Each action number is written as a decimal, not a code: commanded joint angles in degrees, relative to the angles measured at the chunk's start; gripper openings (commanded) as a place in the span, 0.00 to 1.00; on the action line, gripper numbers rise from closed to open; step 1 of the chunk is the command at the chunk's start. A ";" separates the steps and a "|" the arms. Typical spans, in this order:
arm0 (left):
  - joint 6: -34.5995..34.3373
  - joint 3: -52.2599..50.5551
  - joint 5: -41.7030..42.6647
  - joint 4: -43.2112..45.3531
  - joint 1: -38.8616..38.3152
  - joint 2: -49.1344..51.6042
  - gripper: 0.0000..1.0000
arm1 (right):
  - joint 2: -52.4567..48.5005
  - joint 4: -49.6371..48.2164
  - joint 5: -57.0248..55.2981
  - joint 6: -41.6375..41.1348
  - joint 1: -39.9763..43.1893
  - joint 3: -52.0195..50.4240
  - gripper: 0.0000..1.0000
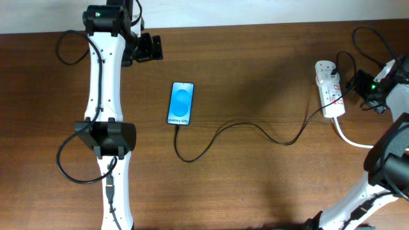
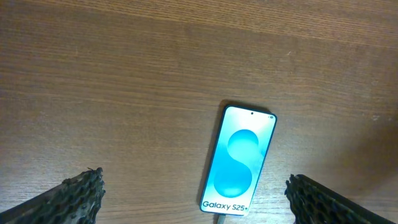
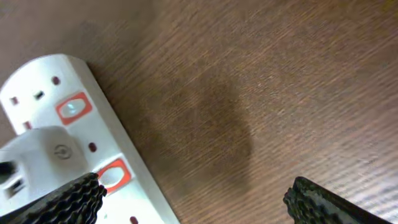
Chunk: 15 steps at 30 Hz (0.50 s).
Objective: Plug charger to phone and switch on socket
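lying flat on the table (image 1: 255,57), the galaxy s25 phone (image 1: 181,103) is showing its blue screen, the black charger cable (image 1: 243,124) meeting its lower end and trailing right to the white power strip (image 1: 330,89). left gripper (image 2: 198,194) is hovering behind and left of the phone, right gripper (image 3: 196,200) just right of the strip; both jaws are gaping wide, holding nothing.
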<state>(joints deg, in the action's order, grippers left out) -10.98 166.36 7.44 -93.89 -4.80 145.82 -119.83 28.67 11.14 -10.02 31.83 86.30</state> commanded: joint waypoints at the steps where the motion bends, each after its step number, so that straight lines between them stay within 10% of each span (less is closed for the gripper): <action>1: -0.31 0.59 -0.42 -0.09 0.09 -1.05 0.99 | -2.49 -0.42 -1.31 0.83 -1.09 0.59 0.98; 15: -0.31 0.59 -0.42 -0.07 0.09 -1.05 0.99 | -3.45 -1.51 -1.29 0.79 -2.21 0.50 0.98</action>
<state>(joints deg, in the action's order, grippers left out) -10.98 166.36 7.44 -93.89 -4.80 145.82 -122.65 27.33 10.35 -9.87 30.11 86.30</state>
